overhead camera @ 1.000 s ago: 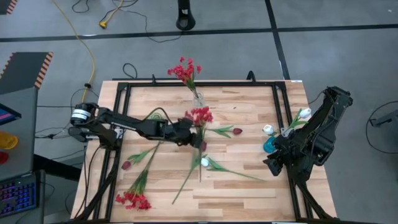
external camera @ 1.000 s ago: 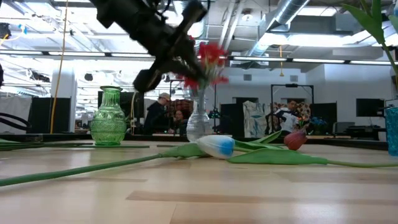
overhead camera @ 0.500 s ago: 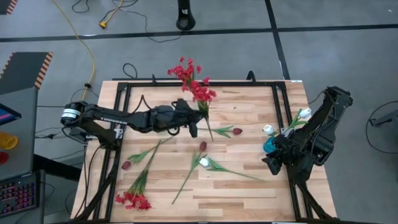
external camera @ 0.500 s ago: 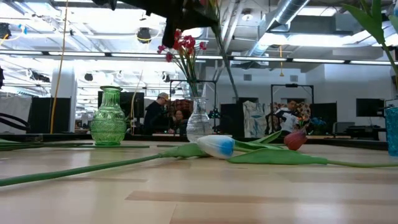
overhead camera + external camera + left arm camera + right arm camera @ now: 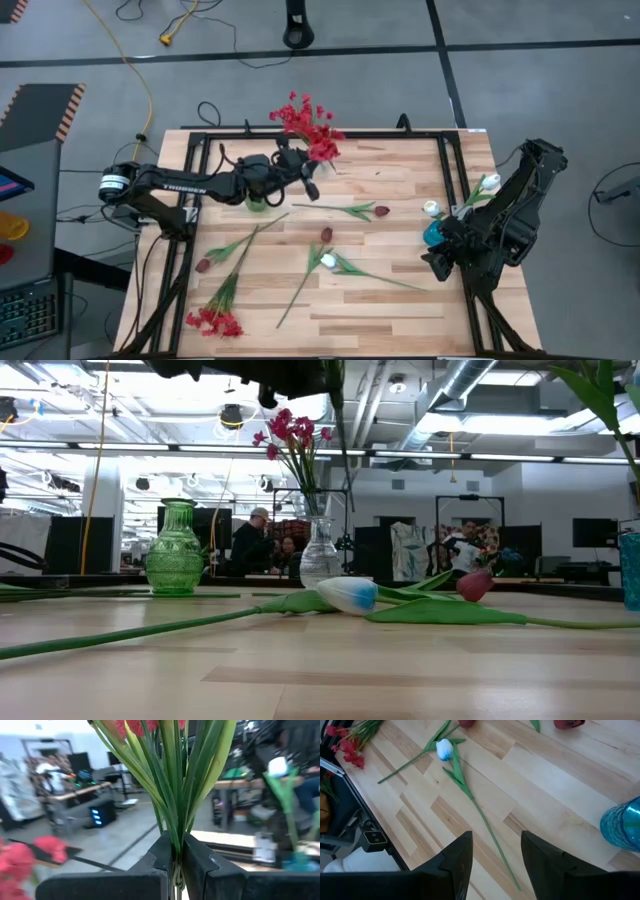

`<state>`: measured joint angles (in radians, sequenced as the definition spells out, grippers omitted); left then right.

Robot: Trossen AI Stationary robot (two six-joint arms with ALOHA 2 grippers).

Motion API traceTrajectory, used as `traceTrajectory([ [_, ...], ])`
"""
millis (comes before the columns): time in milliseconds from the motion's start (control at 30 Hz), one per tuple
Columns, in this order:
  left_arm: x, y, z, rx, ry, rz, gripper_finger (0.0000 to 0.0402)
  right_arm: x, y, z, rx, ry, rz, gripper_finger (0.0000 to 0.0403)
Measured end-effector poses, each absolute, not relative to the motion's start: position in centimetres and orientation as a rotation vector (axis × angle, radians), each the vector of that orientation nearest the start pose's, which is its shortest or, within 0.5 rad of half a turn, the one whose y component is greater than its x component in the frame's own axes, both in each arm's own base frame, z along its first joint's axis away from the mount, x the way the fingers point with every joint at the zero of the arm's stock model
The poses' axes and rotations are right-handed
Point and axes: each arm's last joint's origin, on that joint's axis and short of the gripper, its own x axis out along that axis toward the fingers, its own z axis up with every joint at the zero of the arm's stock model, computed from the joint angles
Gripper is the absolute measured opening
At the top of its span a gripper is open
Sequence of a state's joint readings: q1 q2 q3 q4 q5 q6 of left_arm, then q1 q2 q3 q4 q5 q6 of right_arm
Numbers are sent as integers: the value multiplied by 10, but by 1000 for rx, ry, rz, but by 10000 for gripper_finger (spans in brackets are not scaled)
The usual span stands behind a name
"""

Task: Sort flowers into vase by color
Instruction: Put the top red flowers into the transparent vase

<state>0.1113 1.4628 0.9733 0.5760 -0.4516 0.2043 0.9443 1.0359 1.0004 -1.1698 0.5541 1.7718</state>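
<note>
My left gripper (image 5: pixel 303 180) is shut on a red clustered spray (image 5: pixel 322 142), held high beside the clear vase (image 5: pixel 320 555). That vase stands near the table's far edge and holds another red spray (image 5: pixel 290 430). A green vase (image 5: pixel 175 550) stands to its left. On the table lie a white tulip (image 5: pixel 328 260), maroon tulips (image 5: pixel 381 211) (image 5: pixel 326 234) (image 5: pixel 203 265) and a red spray (image 5: pixel 215 320). My right gripper (image 5: pixel 492 855) is open and empty at the right edge, by the blue vase (image 5: pixel 432 232), which holds white tulips (image 5: pixel 490 182). My left gripper pinches the red spray's bundle of green stems (image 5: pixel 176 851) between its two fingers. The blooms (image 5: pixel 142 726) stand beyond the fingertips. The spray is lifted clear of the table, and a bit of stem (image 5: pixel 336 388) hangs below the gripper in the low view.
A black frame (image 5: pixel 200 140) runs around the wooden table top. The loose flowers lie across the middle and near left of the table. Bare wood (image 5: pixel 400 310) shows at the near right. People sit in the room beyond the far edge.
My left gripper has carried the red spray up and toward the table's far edge, from the middle of the table to beside the clear vase. The spray has stayed in its hold and its stem has risen almost out of the low view.
</note>
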Motion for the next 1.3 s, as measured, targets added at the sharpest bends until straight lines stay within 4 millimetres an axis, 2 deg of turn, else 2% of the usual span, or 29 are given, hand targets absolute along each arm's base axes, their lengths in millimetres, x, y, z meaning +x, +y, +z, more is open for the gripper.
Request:
traceTrajectory([
  [233,323,62,314,286,-4,668,12,109,125,296,816,827,-470,195],
  [567,319,82,313,262,2,726,12,109,125,296,778,834,-452,195],
  [800,318,85,309,197,15,733,12,109,125,296,775,835,-450,195],
  [1300,317,86,302,179,88,777,15,109,125,296,774,835,-450,195],
])
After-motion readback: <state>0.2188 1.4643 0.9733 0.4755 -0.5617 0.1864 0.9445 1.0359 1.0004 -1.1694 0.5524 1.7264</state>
